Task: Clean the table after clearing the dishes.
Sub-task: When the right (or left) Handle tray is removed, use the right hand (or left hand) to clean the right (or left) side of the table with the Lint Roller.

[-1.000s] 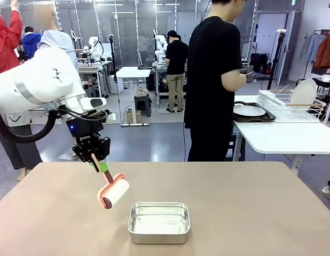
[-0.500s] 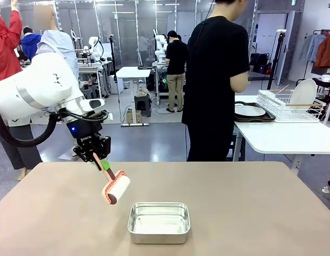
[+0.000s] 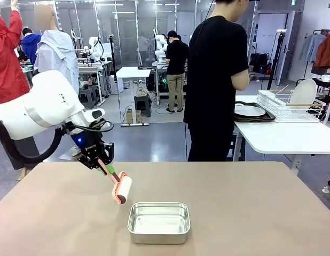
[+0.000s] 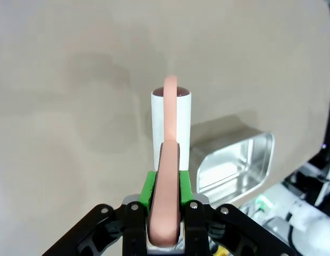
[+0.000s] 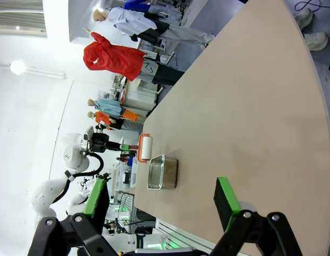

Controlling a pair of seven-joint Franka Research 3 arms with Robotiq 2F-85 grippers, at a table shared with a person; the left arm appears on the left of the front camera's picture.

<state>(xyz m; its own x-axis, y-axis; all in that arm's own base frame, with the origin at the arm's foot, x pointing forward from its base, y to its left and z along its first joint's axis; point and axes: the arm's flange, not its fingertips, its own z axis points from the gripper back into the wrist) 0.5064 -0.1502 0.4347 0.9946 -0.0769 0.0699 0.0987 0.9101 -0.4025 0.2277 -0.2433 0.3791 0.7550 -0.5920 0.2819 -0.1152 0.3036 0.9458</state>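
Lint roller moved nearer the empty steel pan.

No words, numbers or signs can be read; the small white print on the left gripper, at nine o'clock, is too blurred.

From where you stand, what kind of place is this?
Probably a robotics lab or testing hall rather than a dining room. A white arm holds a lint roller over a bare table, more robot arms stand at workbenches behind, and a dish rack sits on a side table.
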